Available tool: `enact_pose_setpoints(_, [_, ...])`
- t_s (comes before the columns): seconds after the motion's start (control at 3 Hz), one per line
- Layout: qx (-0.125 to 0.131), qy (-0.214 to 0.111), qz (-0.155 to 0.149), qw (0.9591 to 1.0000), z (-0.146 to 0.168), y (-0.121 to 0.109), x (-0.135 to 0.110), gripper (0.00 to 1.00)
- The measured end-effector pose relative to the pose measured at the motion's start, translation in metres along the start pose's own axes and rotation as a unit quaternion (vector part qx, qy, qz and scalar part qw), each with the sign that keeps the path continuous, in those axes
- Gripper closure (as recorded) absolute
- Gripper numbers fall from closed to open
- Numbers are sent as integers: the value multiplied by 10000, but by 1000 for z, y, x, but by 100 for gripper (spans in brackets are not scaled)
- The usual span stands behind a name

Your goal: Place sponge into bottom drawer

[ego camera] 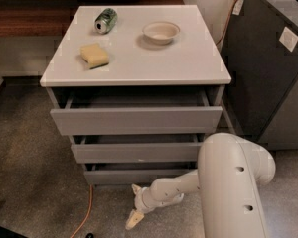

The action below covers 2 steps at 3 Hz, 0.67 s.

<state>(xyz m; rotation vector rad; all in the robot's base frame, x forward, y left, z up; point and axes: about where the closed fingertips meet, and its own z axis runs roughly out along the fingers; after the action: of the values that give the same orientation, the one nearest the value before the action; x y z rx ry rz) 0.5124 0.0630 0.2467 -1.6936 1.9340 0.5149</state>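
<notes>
The bottom drawer [139,176], lower centre, stands slightly out, its inside hidden under the drawer above. The sponge [94,55] lies upper left on the cabinet top [188,58], near an empty bowl [161,31]. The gripper [133,206] hangs just below the drawer front, jaws released and holding nothing.

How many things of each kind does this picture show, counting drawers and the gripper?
Sponge: 1
Green can: 1
White bowl: 1
Grey drawers: 3
Gripper, near the floor before the bottom drawer: 1
Total: 7
</notes>
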Motion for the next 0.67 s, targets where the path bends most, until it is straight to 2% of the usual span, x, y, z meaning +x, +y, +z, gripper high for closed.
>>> enact_pose_setpoints(0.33, [270,285,205,9990,1,-17,29,0])
enact_pose_setpoints(0.67, [340,337,229,9986,0,-21,35,0])
